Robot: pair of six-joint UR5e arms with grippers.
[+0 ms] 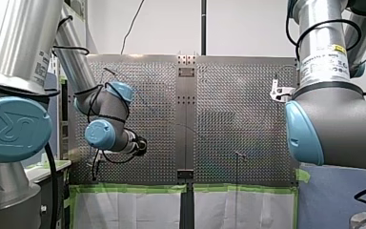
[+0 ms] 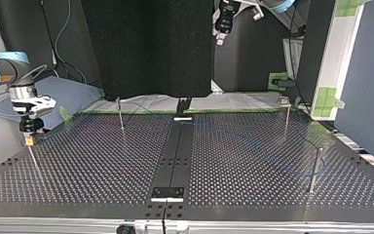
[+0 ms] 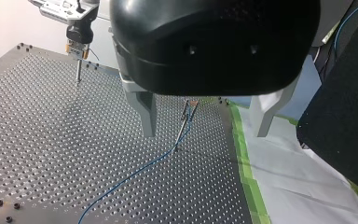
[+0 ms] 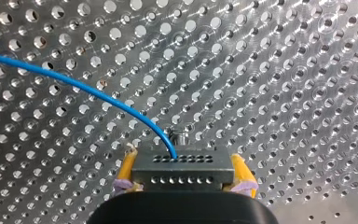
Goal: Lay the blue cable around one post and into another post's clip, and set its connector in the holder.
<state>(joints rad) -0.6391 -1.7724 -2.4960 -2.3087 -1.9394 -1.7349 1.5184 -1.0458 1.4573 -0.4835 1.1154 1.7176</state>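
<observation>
My right gripper (image 4: 182, 176) is shut with its yellow pads on the dark grey connector (image 4: 182, 163). The blue cable (image 4: 98, 95) leaves the connector and curves away over the perforated table. In the top view my right gripper (image 2: 29, 138) holds the connector right at the tip of a thin post (image 2: 34, 161) at the left. My left gripper (image 3: 205, 133) hangs open high above the table, holding nothing. Beneath it the blue cable (image 3: 130, 175) runs to a post with a clip (image 3: 186, 119). My right gripper (image 3: 77, 44) shows far ahead.
Other thin posts stand on the table (image 2: 102, 165): one at the back left (image 2: 121, 117), one at the back right (image 2: 286, 119), one nearer at the right (image 2: 314, 168). A dark centre strip (image 2: 175, 156) splits the plates. Green tape (image 3: 242, 154) and white sheeting edge the table.
</observation>
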